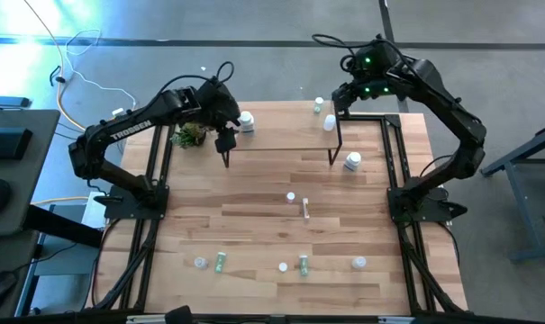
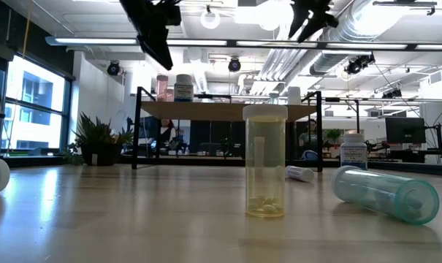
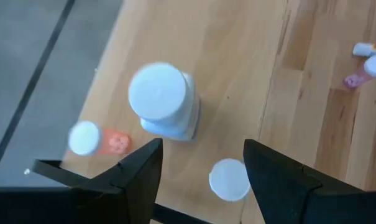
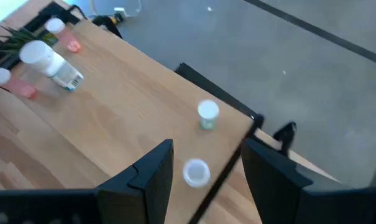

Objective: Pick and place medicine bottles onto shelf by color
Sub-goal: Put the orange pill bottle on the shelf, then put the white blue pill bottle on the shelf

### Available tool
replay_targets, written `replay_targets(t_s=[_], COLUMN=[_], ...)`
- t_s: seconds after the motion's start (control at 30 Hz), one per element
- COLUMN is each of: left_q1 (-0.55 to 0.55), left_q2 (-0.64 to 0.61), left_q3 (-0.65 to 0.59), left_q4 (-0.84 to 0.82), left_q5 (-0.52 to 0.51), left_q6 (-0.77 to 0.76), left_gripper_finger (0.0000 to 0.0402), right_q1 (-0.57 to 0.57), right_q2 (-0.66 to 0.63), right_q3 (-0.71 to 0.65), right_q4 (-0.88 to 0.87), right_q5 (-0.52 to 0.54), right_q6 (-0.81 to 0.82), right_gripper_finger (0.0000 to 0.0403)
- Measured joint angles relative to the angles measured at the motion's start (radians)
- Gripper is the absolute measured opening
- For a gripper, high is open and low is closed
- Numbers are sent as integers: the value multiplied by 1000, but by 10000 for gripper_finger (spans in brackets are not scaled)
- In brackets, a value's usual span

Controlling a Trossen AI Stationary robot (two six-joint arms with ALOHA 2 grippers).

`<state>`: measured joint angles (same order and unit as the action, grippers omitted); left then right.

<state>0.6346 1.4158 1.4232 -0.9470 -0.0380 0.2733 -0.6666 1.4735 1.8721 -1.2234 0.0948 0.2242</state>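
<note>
The shelf (image 1: 281, 135) stands at the table's far edge on black legs. On its left end stand a wide white jar (image 3: 160, 99), a pink bottle with a white cap (image 3: 91, 138) and another white-capped bottle (image 3: 230, 179). My left gripper (image 1: 225, 139) (image 3: 203, 171) hovers open above them. On the shelf's right end stand a green bottle (image 4: 207, 115) and a white-capped one (image 4: 196, 171), with my right gripper (image 1: 344, 94) (image 4: 203, 168) open above. Several more bottles lie or stand on the table, among them a clear vial (image 2: 265, 164) and a white jar (image 1: 353, 162).
A small green plant (image 1: 189, 135) sits left of the shelf, close to my left arm. Bottles are scattered along the table's near side (image 1: 303, 264); a green vial (image 2: 385, 191) lies on its side there. Black frame rails (image 1: 398, 171) run along the table's sides.
</note>
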Motion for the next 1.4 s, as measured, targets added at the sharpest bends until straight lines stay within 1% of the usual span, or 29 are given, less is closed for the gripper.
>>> replay_targets(t_s=[0.17, 0.33, 0.57, 0.67, 0.8, 0.9, 1.03, 1.2, 1.4], left_q1=[-1, -23, -61, -65, -65, -65, -65, -65, -65], left_q2=[0, 0, -3, -9, -9, -9, -9, -9, -9], left_q3=[44, 50, 50, 50, 50, 50, 50, 50, 50], left_q4=[0, 0, 0, 0, -4, -6, -6, -5, -4], left_q5=[0, 3, 4, 4, 3, 3, 2, 0, 0], left_q6=[-1, 2, 3, 15, 18, 18, 23, 45, 45], left_gripper_finger=[216, 216, 216, 216, 216, 216, 216, 216, 216], right_q1=[0, 13, 97, 137, 183, 200, 213, 218, 218], right_q2=[-18, -24, -27, -48, -103, -171, -283, -410, -503], right_q3=[0, -6, -6, -6, -18, -83, -243, -430, -578], right_q4=[-122, -227, -348, -346, -342, -342, -310, -214, -182], right_q5=[33, 76, 189, 225, 308, 339, 338, 290, 251], right_q6=[17, 41, 91, 112, 154, 201, 281, 346, 421], right_gripper_finger=[181, 181, 181, 181, 181, 181, 181, 181, 183])
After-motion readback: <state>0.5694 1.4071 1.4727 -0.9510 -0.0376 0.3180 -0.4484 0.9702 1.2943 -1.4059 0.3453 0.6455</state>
